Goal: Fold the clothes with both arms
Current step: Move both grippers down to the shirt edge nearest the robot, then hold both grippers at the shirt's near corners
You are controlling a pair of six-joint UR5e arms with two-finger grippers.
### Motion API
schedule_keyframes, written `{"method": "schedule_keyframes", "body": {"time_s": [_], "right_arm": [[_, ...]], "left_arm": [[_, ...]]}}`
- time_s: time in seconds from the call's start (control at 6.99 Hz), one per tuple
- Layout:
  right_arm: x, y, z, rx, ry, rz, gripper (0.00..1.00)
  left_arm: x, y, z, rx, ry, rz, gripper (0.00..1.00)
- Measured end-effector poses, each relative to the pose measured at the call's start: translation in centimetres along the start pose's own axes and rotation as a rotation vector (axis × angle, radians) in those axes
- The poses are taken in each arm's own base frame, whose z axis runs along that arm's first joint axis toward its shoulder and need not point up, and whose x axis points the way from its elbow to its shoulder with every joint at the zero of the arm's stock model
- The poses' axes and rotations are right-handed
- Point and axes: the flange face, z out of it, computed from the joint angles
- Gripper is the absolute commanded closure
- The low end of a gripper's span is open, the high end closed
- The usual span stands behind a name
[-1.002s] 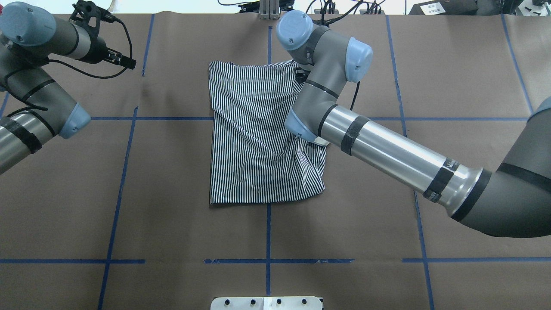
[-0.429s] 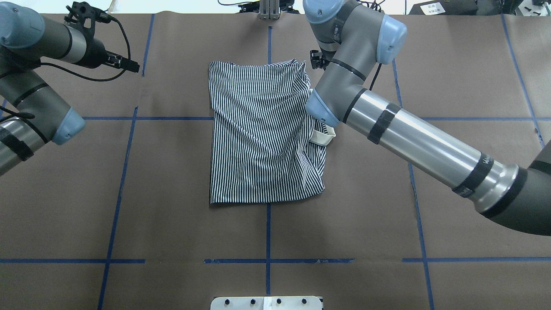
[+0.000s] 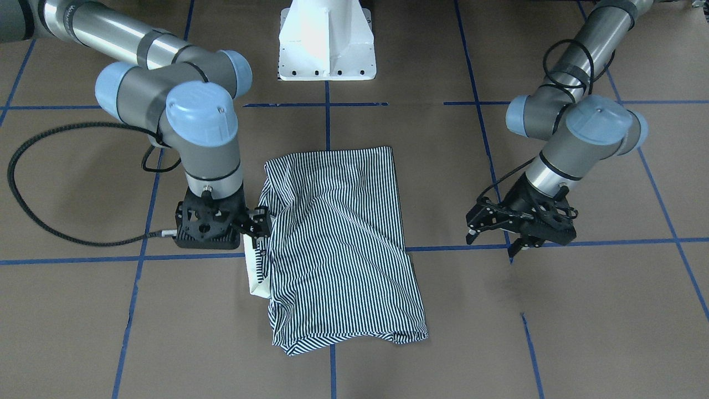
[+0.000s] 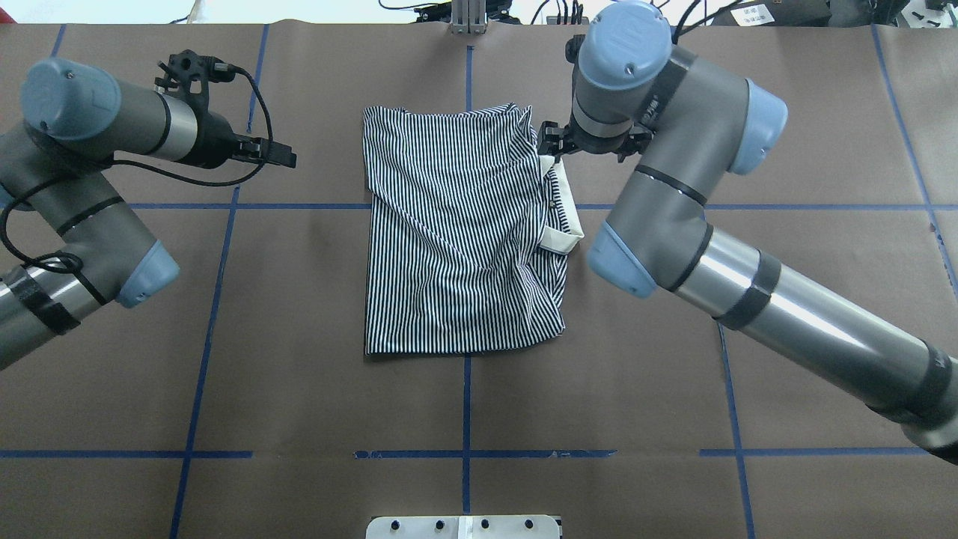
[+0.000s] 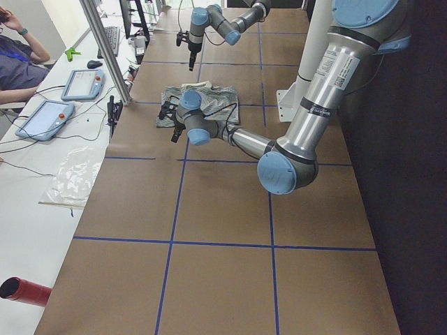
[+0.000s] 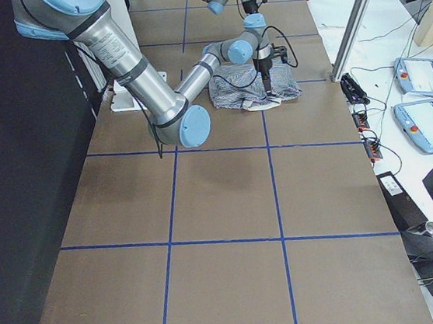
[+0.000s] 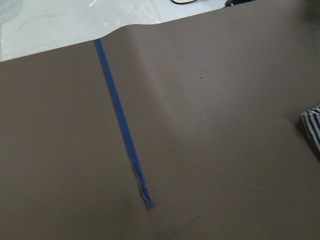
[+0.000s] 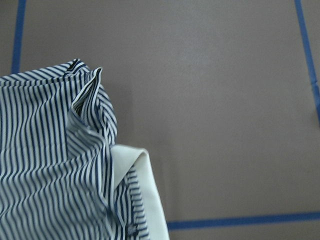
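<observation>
Found the polo shirt (image 4: 456,239) lying folded into a rough rectangle on the brown paper (image 4: 299,337), straight out from the white pedestal base (image 3: 327,41) and well clear of it. Noted the cream collar (image 4: 565,221) poking out along the edge on the base's right-arm side, with loose, bunched folds beside it and at the corner nearer the base, so not a clean fold. Placed the right gripper (image 3: 256,224) just beside that collar edge, toward the shirt's end far from the base. Saw its fingers apart, raised and not touching cloth. Placed the left gripper (image 3: 496,235) well off on the base's left-arm side, clear of the shirt, fingers apart and holding nothing. Judged three risks from here: snagging the raised fold at the far corner with a careless move of the right gripper, dragging the top layer and undoing the fold; pinching only the collar on the next grasp, leaving the lower layers behind; folding over the rumpled corner without smoothing — locking in the wrinkles.
</observation>
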Motion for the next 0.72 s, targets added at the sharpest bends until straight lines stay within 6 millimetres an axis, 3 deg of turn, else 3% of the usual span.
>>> {"method": "schedule_keyframes", "body": {"time_s": [0.29,0.43,0.57,0.72], "right_arm": [[0.6,8.0,-1.7,0.025,-0.165,0.125,0.0],[-0.2,11.1,-2.3,0.046,-0.233,0.209,0.01],[-0.9,13.6,-2.7,0.058,-0.286,0.3,0.02],[-1.1,15.3,-2.6,0.074,-0.327,0.353,0.02]], "left_arm": [[6.6,5.4,-0.4,-0.015,0.081,-0.118,0.0],[9.3,8.4,-1.1,-0.022,0.109,-0.167,0.0],[12.2,11.4,-1.6,-0.029,0.126,-0.234,0.32],[14.6,14.0,-1.5,-0.034,0.128,-0.342,0.46]]}}
